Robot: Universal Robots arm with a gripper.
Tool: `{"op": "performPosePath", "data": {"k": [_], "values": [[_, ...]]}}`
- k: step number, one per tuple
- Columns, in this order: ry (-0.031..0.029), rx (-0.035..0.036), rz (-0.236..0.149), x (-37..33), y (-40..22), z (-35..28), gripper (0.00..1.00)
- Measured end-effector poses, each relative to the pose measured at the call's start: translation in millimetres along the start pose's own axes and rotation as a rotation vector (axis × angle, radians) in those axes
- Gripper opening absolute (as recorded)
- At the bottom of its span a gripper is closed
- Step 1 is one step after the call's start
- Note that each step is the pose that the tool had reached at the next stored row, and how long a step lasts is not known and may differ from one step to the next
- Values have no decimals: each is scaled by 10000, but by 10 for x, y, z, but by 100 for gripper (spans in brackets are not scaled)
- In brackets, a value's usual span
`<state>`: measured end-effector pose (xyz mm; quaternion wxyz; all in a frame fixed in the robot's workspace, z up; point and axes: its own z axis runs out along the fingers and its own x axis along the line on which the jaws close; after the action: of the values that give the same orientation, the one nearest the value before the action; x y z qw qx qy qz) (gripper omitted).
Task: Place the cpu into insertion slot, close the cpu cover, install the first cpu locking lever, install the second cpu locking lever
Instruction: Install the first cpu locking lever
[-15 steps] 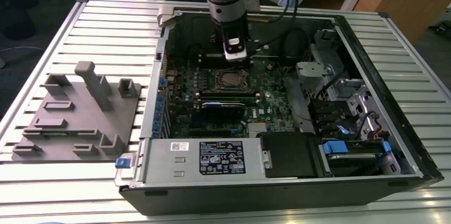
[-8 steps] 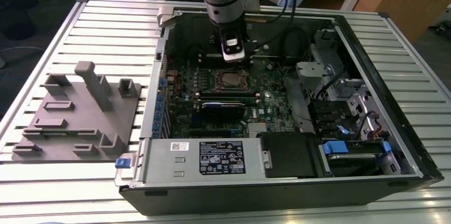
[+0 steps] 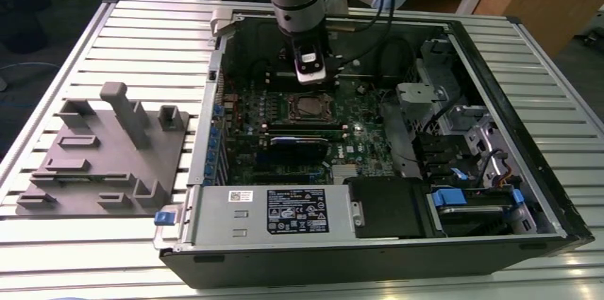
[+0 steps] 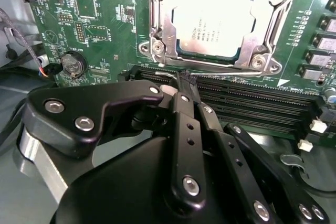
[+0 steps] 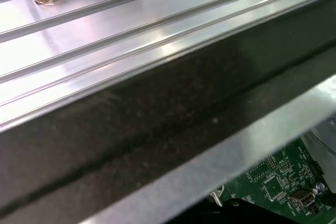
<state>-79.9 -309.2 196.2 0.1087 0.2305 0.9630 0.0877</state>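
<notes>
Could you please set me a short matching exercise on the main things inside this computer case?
Things:
1. chip
2. metal frame
3. gripper
4. thin wire lever

Descriptions:
a. black, close to the lever's end
b. silvery, sits in the socket
c. lies around the chip
d. runs along the socket's edge beside the long black slots

Pairs: 1-b, 2-c, 3-a, 4-d
</notes>
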Motion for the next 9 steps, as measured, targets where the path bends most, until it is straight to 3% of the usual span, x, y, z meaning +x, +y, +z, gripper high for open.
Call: {"op": "performPosePath", "data": {"k": [9], "values": [[-67, -35, -9, 45, 5, 9, 11]]}}
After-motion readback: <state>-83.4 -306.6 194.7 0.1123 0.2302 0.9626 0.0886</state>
